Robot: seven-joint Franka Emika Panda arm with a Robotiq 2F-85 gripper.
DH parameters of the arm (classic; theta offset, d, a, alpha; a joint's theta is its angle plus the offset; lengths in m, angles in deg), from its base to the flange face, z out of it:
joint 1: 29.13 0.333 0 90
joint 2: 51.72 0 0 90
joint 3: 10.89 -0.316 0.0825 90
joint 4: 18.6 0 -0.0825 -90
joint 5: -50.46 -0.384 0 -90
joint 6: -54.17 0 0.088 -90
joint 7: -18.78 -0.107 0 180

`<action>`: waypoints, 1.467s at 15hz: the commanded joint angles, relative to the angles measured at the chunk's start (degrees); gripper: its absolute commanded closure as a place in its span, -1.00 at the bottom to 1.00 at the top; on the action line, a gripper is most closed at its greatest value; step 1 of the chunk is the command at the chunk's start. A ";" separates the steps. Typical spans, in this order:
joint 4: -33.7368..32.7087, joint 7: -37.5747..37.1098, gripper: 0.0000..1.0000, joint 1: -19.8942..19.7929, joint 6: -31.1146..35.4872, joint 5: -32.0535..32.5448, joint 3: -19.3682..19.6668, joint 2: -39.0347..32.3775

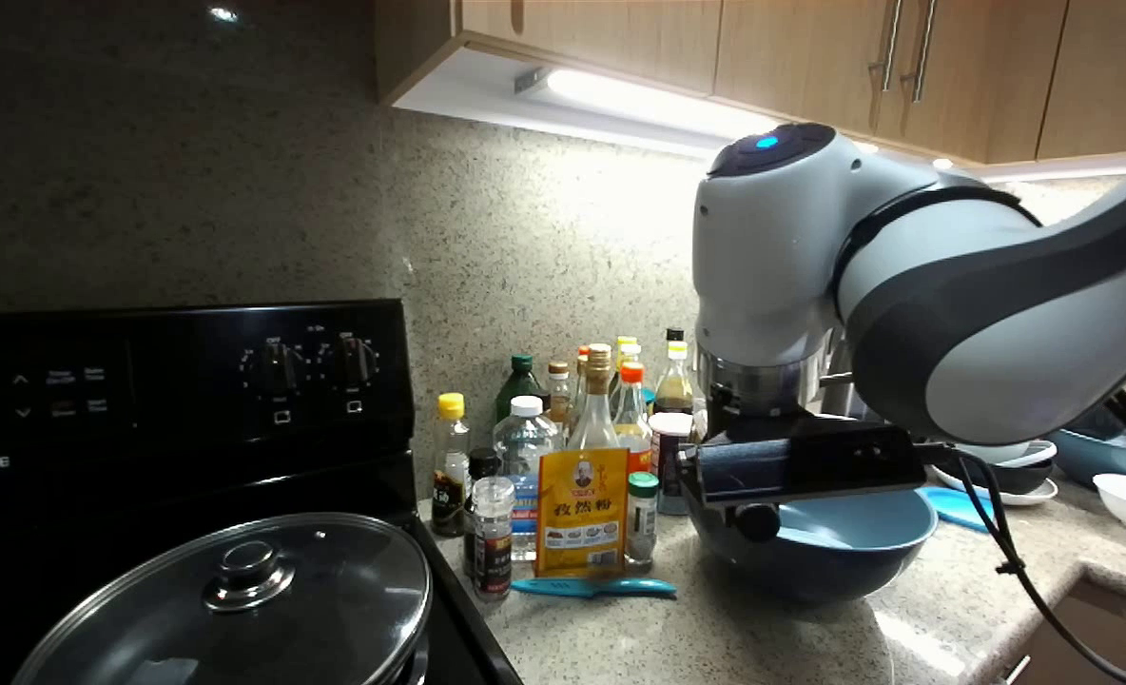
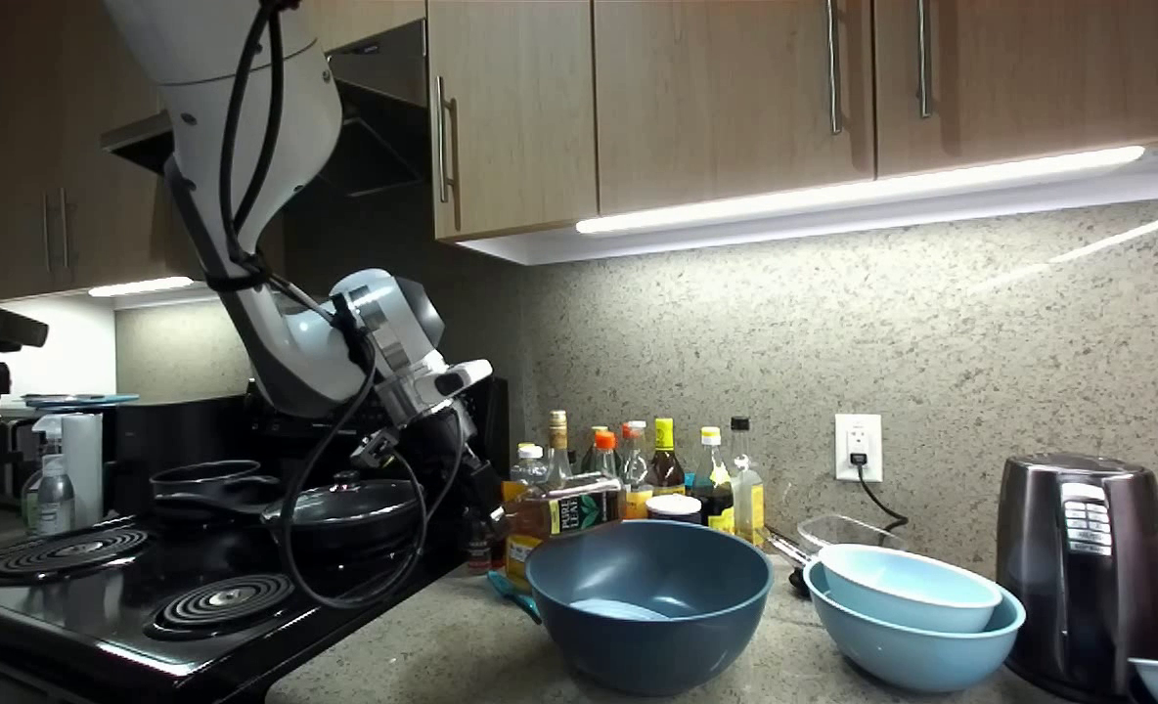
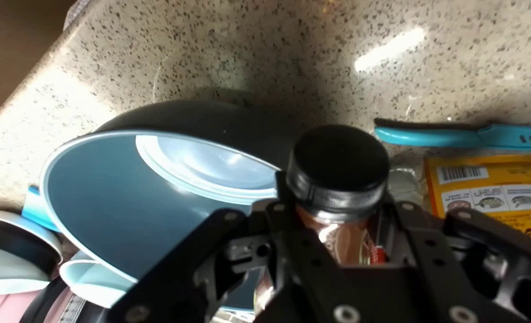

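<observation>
Right of the yellow packet [image 1: 579, 514], the gripper [image 3: 335, 195] grasps the bottle [image 2: 589, 508] just behind its black cap [image 3: 339, 157], so the pick-up looks done: the bottle appears to hang clear of the counter [image 1: 611, 652]. The cap is on, and the bottle is not yet released. It lies close to level, cap toward the near side, base toward the far wall [image 1: 534, 238], its long axis passing beside or over the left rim of the dark blue bowl [image 2: 657, 640]; which, I cannot tell.

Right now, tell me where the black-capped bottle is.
In the wrist view, the black-capped bottle is held in the gripper right of centre, with the blue bowl at left and the yellow packet at right.
</observation>
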 commanded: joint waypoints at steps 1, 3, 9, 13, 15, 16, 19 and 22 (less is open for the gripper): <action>1.60 -8.51 0.71 0.60 -2.20 6.96 -0.42 3.67; 2.07 -7.71 0.71 0.54 -1.72 6.73 -1.20 3.87; 2.62 -5.80 0.71 1.96 -3.42 6.03 -3.83 3.68; 1.28 -5.98 0.21 2.21 -2.85 4.83 -4.15 0.97; 1.28 -5.99 0.21 2.24 -2.89 4.83 -4.21 0.97; 1.29 -5.99 0.21 2.22 -2.92 4.83 -4.18 0.97; 1.29 -5.99 0.71 2.21 -2.95 4.83 -4.17 0.97; 2.27 -3.73 0.71 2.41 -3.04 3.66 -4.41 2.29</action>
